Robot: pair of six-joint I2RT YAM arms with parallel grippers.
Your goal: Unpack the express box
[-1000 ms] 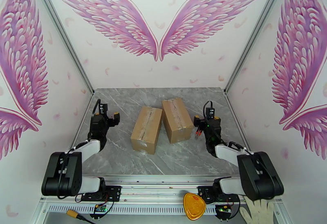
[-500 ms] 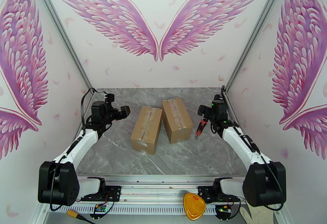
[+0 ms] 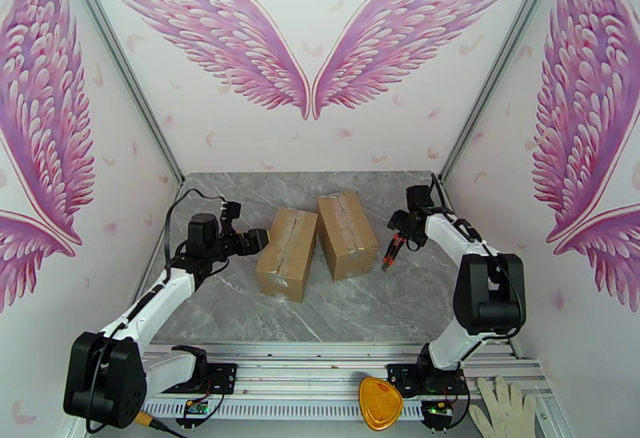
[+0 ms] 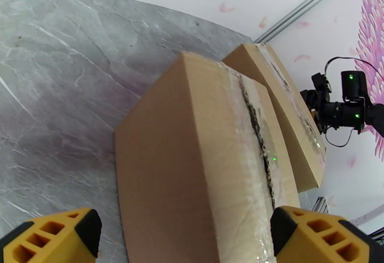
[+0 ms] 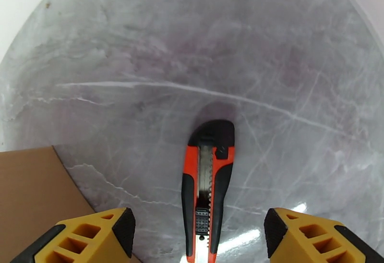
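Two taped cardboard express boxes lie side by side mid-table: the left box (image 3: 286, 252) and the right box (image 3: 346, 233). My left gripper (image 3: 258, 241) stands open just left of the left box; in the left wrist view that box (image 4: 201, 163) fills the space ahead of the yellow fingertips (image 4: 53, 237), with the second box (image 4: 283, 110) behind it. A red-and-black utility knife (image 3: 390, 249) lies on the table right of the boxes. My right gripper (image 3: 402, 226) hovers over it, open, and the knife (image 5: 207, 187) lies between the fingers (image 5: 91, 237) without touching them.
The marble table (image 3: 376, 304) is walled on three sides, with metal posts at the back corners. A corner of the right box (image 5: 33, 201) sits left of the knife. A yellow object (image 3: 379, 404) and a white glove (image 3: 504, 408) rest by the front rail.
My left arm has reached right, up to the left box. My right arm has swung back and over the knife, and its jaws have narrowed slightly. Boxes and knife have stayed put.
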